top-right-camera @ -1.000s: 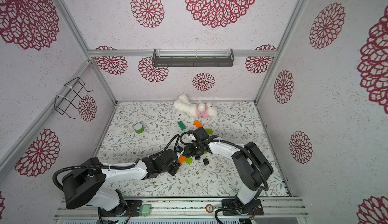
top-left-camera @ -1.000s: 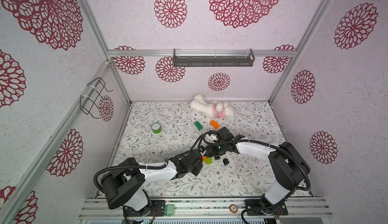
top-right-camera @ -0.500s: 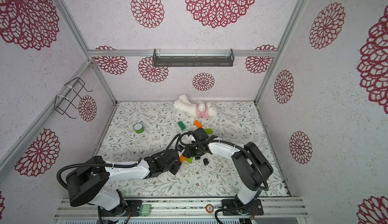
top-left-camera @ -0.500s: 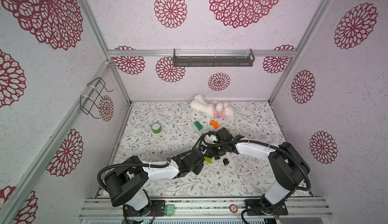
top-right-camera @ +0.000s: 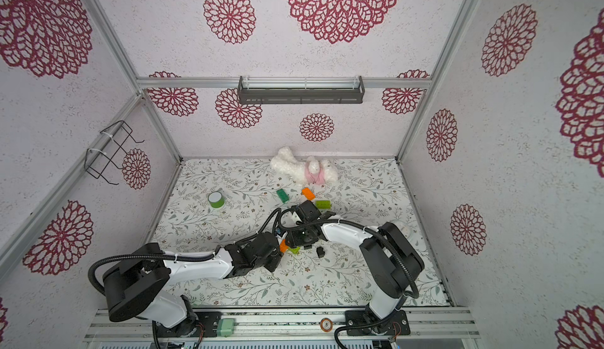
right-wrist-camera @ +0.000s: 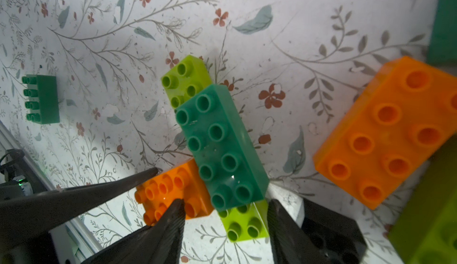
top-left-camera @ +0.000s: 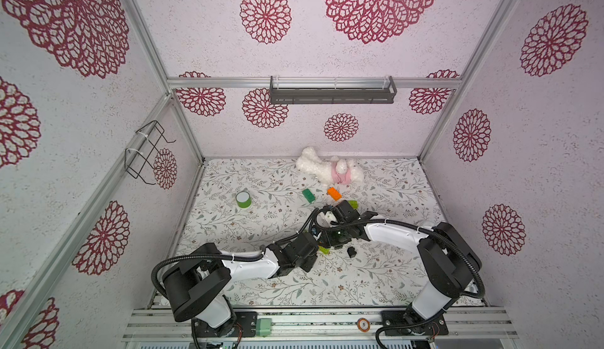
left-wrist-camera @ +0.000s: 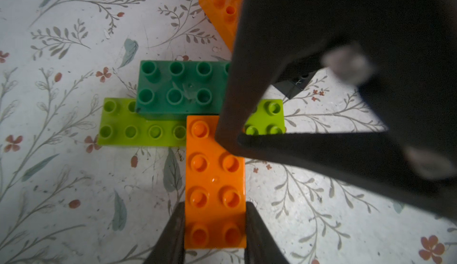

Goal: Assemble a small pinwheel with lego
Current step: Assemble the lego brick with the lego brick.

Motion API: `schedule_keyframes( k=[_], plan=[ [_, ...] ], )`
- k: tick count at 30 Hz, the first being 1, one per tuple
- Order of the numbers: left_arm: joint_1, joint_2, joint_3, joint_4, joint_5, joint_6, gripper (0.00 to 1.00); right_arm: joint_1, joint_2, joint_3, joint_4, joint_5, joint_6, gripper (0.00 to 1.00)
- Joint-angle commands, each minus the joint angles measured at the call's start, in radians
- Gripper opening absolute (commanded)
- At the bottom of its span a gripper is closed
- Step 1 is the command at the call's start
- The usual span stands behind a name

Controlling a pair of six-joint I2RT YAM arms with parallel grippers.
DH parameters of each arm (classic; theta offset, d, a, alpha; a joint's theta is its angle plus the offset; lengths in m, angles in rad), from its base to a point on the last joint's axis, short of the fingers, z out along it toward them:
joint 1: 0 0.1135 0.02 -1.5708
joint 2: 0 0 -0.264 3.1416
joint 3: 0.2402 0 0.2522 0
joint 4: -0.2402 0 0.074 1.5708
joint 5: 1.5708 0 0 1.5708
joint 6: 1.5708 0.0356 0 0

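Observation:
The lego assembly lies on the floral mat. A dark green brick (left-wrist-camera: 178,89) and an orange brick (left-wrist-camera: 215,176) both sit on a long lime green brick (left-wrist-camera: 138,129). My left gripper (left-wrist-camera: 214,204) is shut on the near end of the orange brick. My right gripper (right-wrist-camera: 225,202) is open, with its fingers (right-wrist-camera: 170,225) on either side of the lime brick's end (right-wrist-camera: 244,220), below the dark green brick (right-wrist-camera: 220,146). In both top views the two grippers meet over the assembly's lime brick (top-left-camera: 324,250) (top-right-camera: 293,250).
Loose bricks lie behind the grippers: dark green (top-left-camera: 308,195), orange (top-left-camera: 334,193) and lime (top-left-camera: 353,204). A black brick (top-left-camera: 351,252) sits just right of the assembly. A green tape roll (top-left-camera: 243,199) stands to the left and a white plush toy (top-left-camera: 330,170) lies at the back.
My left arm has edged a little toward the right gripper with the orange brick in its grip. The right gripper has stayed over the assembly.

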Motion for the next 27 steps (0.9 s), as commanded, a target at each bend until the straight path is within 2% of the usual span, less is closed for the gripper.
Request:
schedule_keyframes(
  k=[1,7,12,18,27],
  plan=[
    [-0.012,0.005,0.019,0.002,0.013,-0.007,0.22,0.009,0.011,0.014,-0.061,0.102,-0.006,0.56],
    [-0.013,-0.014,0.012,0.003,0.014,-0.011,0.22,0.012,0.017,0.007,-0.09,0.137,0.008,0.56],
    [-0.013,-0.014,0.018,-0.027,-0.032,-0.016,0.19,0.019,0.023,-0.004,-0.088,0.133,0.011,0.56],
    [-0.017,-0.01,0.019,-0.02,-0.021,-0.01,0.19,0.019,0.027,-0.008,-0.088,0.15,0.021,0.56],
    [-0.018,-0.014,0.016,0.008,-0.044,-0.008,0.25,0.021,0.019,-0.059,-0.085,0.172,0.048,0.57]
  ],
)
